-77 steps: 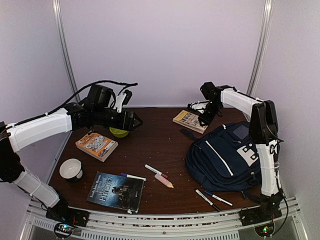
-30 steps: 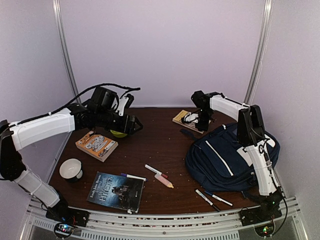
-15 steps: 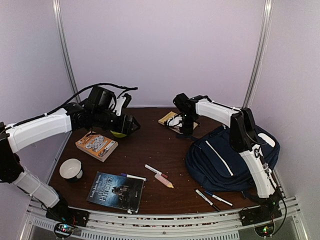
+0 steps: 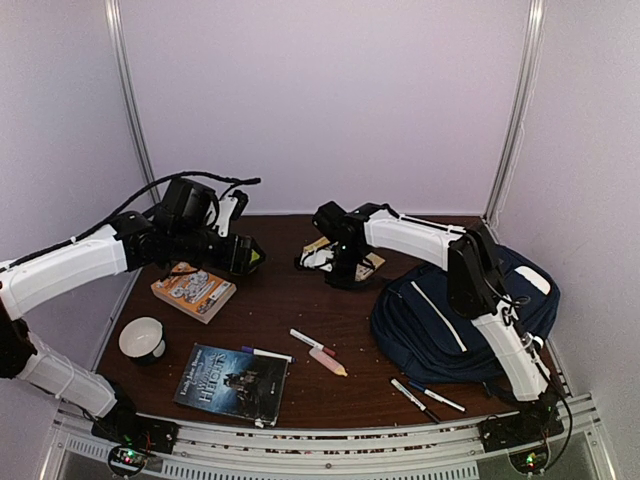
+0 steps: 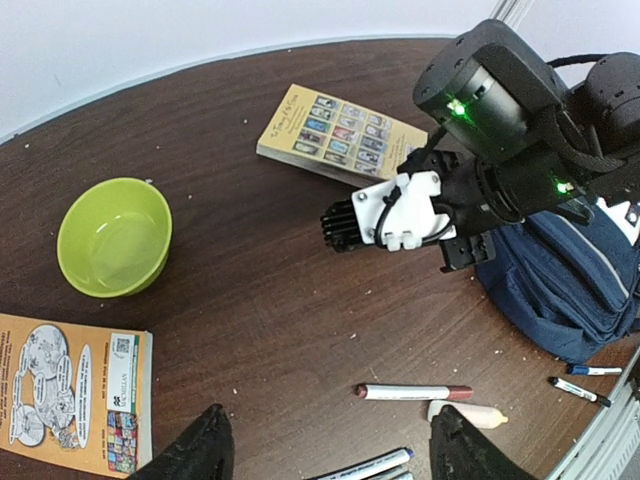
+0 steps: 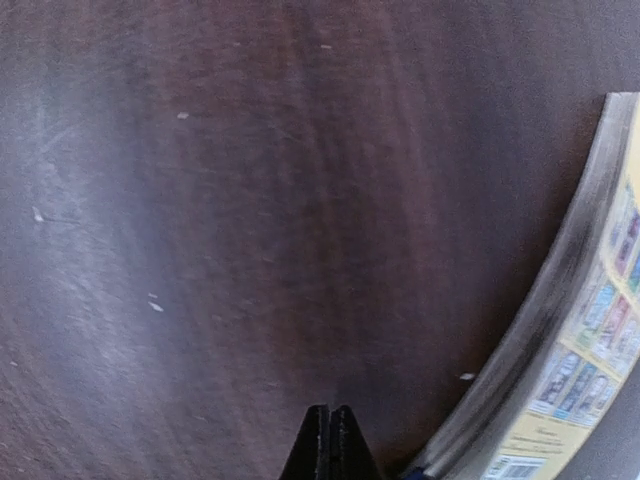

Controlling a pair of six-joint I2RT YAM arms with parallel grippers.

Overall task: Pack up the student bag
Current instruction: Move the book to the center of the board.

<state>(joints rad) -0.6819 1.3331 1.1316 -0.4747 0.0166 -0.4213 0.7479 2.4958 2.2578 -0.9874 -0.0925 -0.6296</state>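
1. On the right side of the dark wooden table (image 4: 290,300) lies the student bag (image 4: 440,320), easily the largest item in view.
2. It is a navy-blue fabric backpack lying flat with its front up. A thin white stripe runs diagonally across the front panel, and there is a white patch near its far right corner.
3. From the left wrist camera, only the bag's rounded near end shows at the right edge, with pale trim lines and seamed pockets.
4. The right arm reaches from its base over the bag toward the middle of the far table.
5. The right gripper (image 6: 330,440) points down at bare wood, its two fingers pressed together with nothing between them. Whether the tips touch the wood cannot be told.
6. Just beside those fingers lies the edge of a yellow paperback (image 5: 340,133) with small pictures on its cover.
7. The left gripper (image 5: 325,455) hovers over the far left of the table, its fingers spread wide and empty.
8. A lime-green bowl (image 5: 113,235) stands below it, with an orange comic-style book (image 4: 194,290) next to the bowl.
9. Near the front edge are a white cup (image 4: 142,338) and a dark-covered book (image 4: 232,382).
10. A red-capped marker (image 5: 415,392) and a pink crayon-like stick (image 4: 328,362) lie mid-table.
11. Two pens (image 4: 425,395) lie just in front of the bag.
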